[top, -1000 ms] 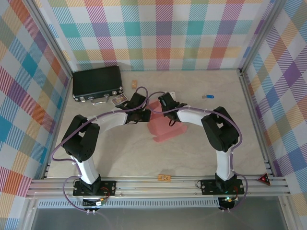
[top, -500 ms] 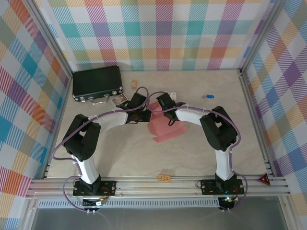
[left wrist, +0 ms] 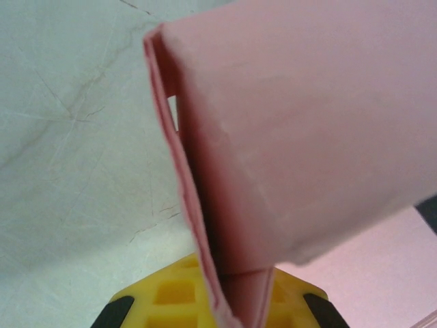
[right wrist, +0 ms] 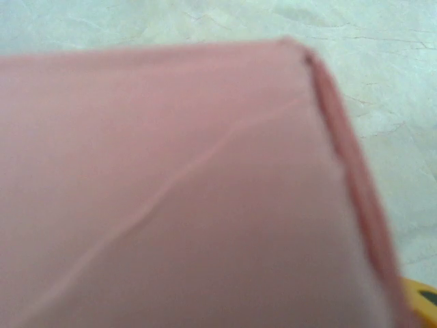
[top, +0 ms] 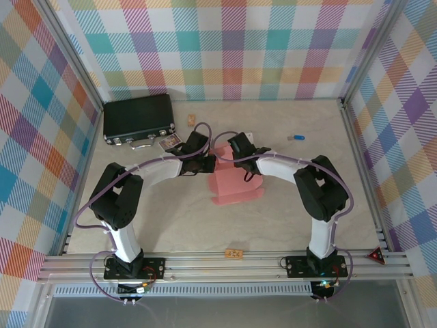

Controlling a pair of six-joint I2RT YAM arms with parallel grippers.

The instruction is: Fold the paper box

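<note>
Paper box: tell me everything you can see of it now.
The paper box is salmon-pink thin card, partly folded. One panel stands raised, doubled along an edge, while the lower part looks to lie flat on the table, mid-table between the arms. The left gripper is shut on the raised double layer. The right wrist view shows a faint diagonal crease across one panel.

Matt, thin card is seen on the paper box (left wrist: 307, 137), faintly creased; yellow moulded plastic is shown on the left gripper (left wrist: 229, 301); the table (top: 171, 219) is finished smooth, pale, marbled.
</note>
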